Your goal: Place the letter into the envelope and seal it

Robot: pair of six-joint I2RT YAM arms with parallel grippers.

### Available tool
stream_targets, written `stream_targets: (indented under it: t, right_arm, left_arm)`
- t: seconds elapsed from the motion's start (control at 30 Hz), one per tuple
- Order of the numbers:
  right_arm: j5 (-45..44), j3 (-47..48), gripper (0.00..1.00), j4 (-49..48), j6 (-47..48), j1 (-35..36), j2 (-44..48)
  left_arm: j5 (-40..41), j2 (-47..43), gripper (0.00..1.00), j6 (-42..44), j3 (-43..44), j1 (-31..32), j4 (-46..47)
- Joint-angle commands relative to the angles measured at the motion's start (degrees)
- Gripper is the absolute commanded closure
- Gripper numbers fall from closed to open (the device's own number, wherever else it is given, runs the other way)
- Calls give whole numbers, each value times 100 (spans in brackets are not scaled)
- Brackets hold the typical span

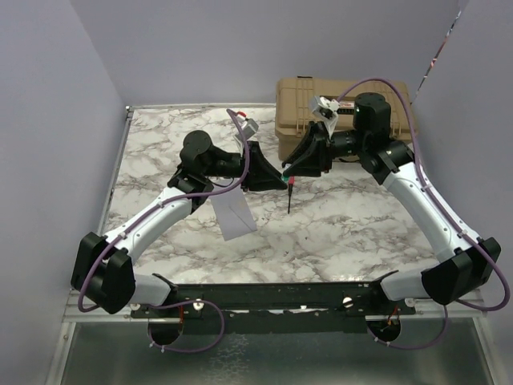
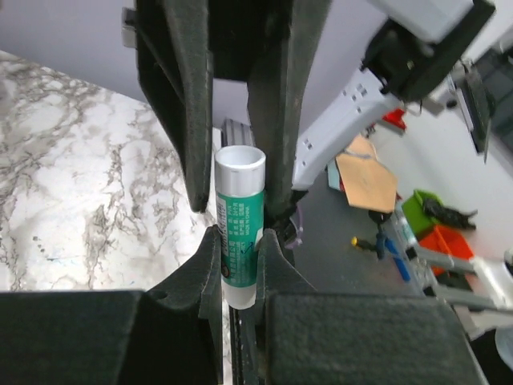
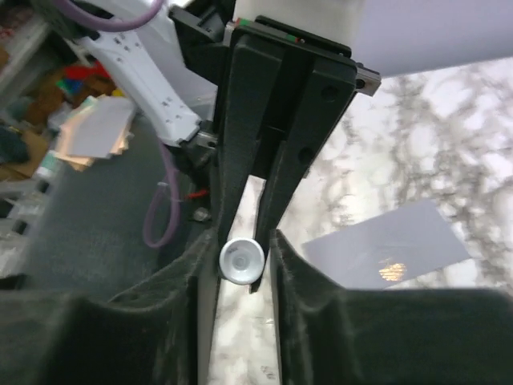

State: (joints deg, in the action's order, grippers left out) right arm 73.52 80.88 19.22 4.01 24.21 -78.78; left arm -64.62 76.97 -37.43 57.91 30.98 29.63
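Note:
A green glue stick (image 1: pixel 285 174) with white ends is held in the air between both grippers above the marble table (image 1: pixel 345 224). My left gripper (image 2: pixel 239 237) is shut on its lower green body (image 2: pixel 240 216). My right gripper (image 3: pixel 243 241) faces it and is partly open around the stick's round white end (image 3: pixel 241 261). In the left wrist view the right gripper's fingers (image 2: pixel 192 120) flank that white end from above. The grey envelope (image 1: pixel 234 212) lies flat on the table under the left arm, and also shows in the right wrist view (image 3: pixel 393 245). The letter is out of view.
A big tan hard case (image 1: pixel 321 104) stands at the back right, just behind the right gripper (image 1: pixel 298 167). A thin dark rod with a red top (image 1: pixel 290 196) lies on the table below the two grippers. Grey walls close in the table on three sides.

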Motion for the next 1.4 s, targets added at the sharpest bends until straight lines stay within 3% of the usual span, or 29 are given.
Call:
stream_targets:
  t: [0.0, 0.07, 0.13, 0.3, 0.5, 0.63, 0.73, 0.87, 1.07, 1.17, 1.37]
  right_arm:
    - [-1420, -74, 44, -505, -1270, 83, -119]
    - [-3490, -142, 31, -690, -2279, 82, -105]
    - [-4795, -215, 28, -638, -3133, 81, -74]
    - [-5399, -598, 27, -1153, -4418, 220, 155]
    - [-5539, -233, 31, -881, -4427, 328, -97]
    - [-5336, -126, 46, -888, -4452, 339, -227]
    - [-5085, -76, 70, -971, -4445, 340, -277]
    - [-4547, 4, 76, -970, -4231, 348, -314]
    - [-3463, -189, 99, -1472, -3768, 335, -191]
    - [-2085, -379, 100, -2048, -3083, 284, 83]
    - [-221, -101, 100, -2065, -2471, 190, 82]
  left_arm:
    - [860, -28, 100, 17, 198, -60, 96]
    - [1323, -24, 100, 61, 138, -73, 91]
    - [1754, -3, 100, 127, 56, -74, 70]
    - [2513, 57, 100, 261, -43, -67, 24]
    - [2682, 148, 100, 378, -8, -67, -109]
    - [2692, 181, 100, 427, -1, -67, -173]
    - [2745, 186, 100, 417, 40, -65, -257]
    - [2840, 165, 100, 462, 203, -63, -534]
    - [2645, 208, 100, 344, 333, -68, -647]
    - [2329, 285, 100, 181, 601, -75, -951]
    - [1204, 92, 100, 173, 733, -66, -821]
